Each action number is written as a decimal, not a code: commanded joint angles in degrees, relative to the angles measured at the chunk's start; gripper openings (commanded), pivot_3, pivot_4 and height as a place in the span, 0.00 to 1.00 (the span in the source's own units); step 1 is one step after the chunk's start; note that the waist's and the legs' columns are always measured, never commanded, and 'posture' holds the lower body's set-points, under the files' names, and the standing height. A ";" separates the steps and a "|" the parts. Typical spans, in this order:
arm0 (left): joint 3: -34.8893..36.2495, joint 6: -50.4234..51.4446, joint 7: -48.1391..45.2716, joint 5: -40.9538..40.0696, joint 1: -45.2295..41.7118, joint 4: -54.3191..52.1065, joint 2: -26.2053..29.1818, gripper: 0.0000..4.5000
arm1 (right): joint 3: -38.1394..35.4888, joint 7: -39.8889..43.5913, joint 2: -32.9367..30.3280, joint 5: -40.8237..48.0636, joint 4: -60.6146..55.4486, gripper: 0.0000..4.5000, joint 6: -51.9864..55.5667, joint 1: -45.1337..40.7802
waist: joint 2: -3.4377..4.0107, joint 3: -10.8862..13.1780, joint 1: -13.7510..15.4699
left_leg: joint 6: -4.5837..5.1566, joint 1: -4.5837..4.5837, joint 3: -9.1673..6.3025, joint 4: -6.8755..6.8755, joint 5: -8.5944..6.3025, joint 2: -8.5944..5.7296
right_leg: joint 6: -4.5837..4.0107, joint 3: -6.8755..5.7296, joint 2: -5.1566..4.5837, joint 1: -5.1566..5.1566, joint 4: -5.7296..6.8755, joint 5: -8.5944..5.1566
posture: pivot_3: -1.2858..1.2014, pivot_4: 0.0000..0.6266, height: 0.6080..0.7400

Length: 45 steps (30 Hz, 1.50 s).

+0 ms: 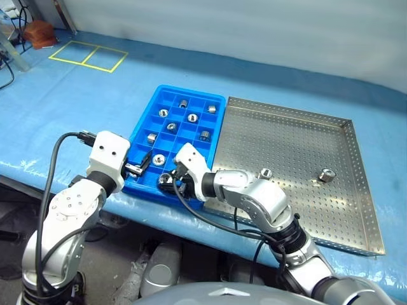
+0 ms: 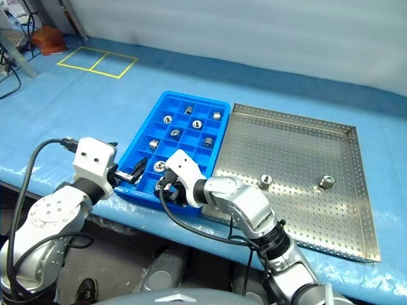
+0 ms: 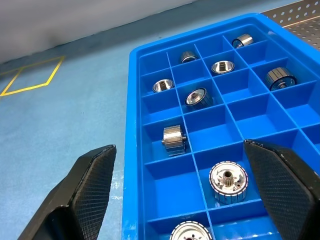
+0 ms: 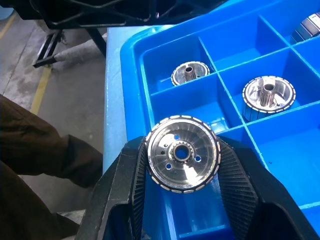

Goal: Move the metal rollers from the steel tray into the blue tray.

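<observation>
Looking across your worktop [image 1: 95,108]: blue covering, yellow taped rectangles [image 1: 88,55] at the far left corner. One steel tray [image 1: 299,143] sits touching one blue tray [image 1: 143,127] on its left. Count two metal rollers [image 1: 326,175] on the steel floor, nine in blue compartments. Your right gripper [image 4: 182,162] has fingers clamped on another roller [image 4: 183,160] above the blue tray's near corner. Left gripper [image 3: 175,200] fingers stand wide apart.

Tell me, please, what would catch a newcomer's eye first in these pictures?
Most striking is the shiny metal roller clamped between the right gripper's black fingers, just over the near edge of the blue tray. The left gripper hovers beside it with fingers spread wide. On the steel tray to the right, two rollers remain.
</observation>
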 commanded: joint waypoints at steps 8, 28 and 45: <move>-4.13 -3.49 -2.19 -0.62 -3.36 2.42 -1.44 0.99 | -4.99 -2.75 -1.79 -0.27 -7.74 0.74 -4.70 1.53 | 0.00 0.00 -0.16 | -0.02 0.00 0.01 0.00 0.00 0.01 | -0.01 -0.01 0.00 0.00 -0.01 -0.01 | 0.66 0.24 1.00; -22.32 -18.46 -15.04 -1.83 -11.91 17.30 -7.38 0.99 | -19.06 -25.12 -6.43 -17.59 -10.25 0.74 2.05 13.31 | 0.00 -0.01 -7.28 | -0.01 -0.13 0.03 -0.09 0.02 -0.02 | 0.09 0.00 -0.05 0.08 -0.41 0.08 | 0.59 0.24 1.00; -21.20 -17.61 -13.67 -1.46 -10.08 16.54 -6.40 0.99 | -19.56 -24.42 -2.42 -16.73 -8.31 0.55 4.19 15.79 | 0.01 -0.02 -9.24 | 0.01 -0.06 -0.02 0.05 0.03 -0.04 | 0.24 0.01 -0.04 0.23 -0.37 0.16 | 0.60 0.24 1.00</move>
